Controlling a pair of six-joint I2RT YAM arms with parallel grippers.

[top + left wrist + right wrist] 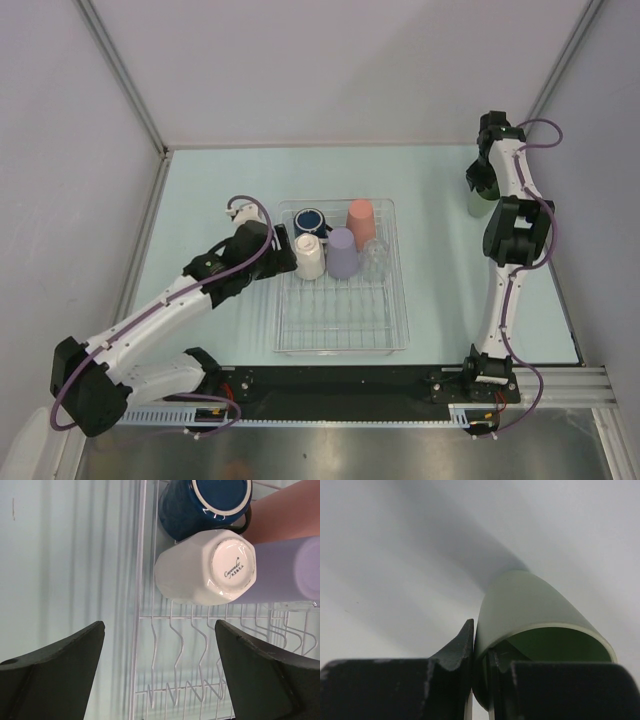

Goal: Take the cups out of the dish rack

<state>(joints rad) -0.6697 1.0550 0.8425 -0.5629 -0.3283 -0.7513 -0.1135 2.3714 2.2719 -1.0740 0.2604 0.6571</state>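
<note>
Now the dish rack (341, 350) lies in the middle of the pale green tabletop (220, 180). It is an open rack made of thin white wire. Five cups crowd its far end: a glossy dark blue mug (310, 220) with a handle, a cream-white mug (309, 257) with faceted sides, a matte lavender tumbler (342, 253), a salmon tumbler (361, 222) and a clear glass (374, 260). The white mug touches the blue mug and the lavender tumbler, so it is tight on both sides.

The left hand (159, 626) is released, with its dark fingers wide apart, just beside the rack's left wall and near the white mug. In the wrist view this wall runs between the fingers.

Well apart, at the far right of the tabletop, the right hand (480, 645) is clenched on the rim of the smooth sage green cup (530, 605).
</note>
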